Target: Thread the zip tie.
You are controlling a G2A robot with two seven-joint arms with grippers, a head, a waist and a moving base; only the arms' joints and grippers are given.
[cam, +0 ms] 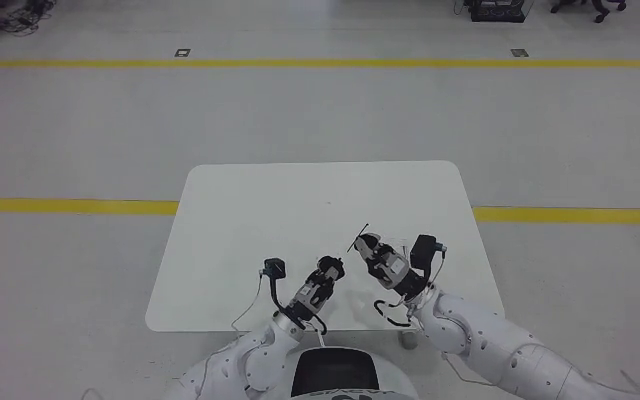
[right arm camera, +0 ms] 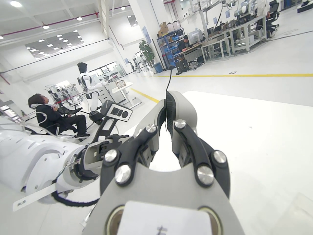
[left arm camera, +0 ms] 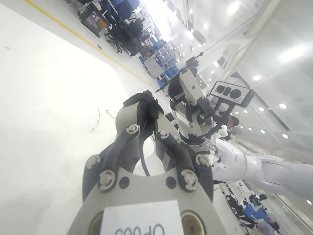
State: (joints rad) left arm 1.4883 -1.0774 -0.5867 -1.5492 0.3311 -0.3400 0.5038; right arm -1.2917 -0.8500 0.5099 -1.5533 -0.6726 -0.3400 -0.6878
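Zip tie point(right arm camera: 168, 84): a thin black strip, held in the air above the near part of the table point(cam: 300, 200), with both ends standing out past the fingertips, one on each side.
Right jaws: closed fully on the zip tie.
Left jaws: closed on a black strand point(left arm camera: 141, 143); I cannot tell if it belongs to the same zip tie.
Position: the 2 arms are near each other, not touching.

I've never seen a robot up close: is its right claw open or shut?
Shut. The right gripper has its jaws meeting on the thin black zip tie, which sticks out beyond them.
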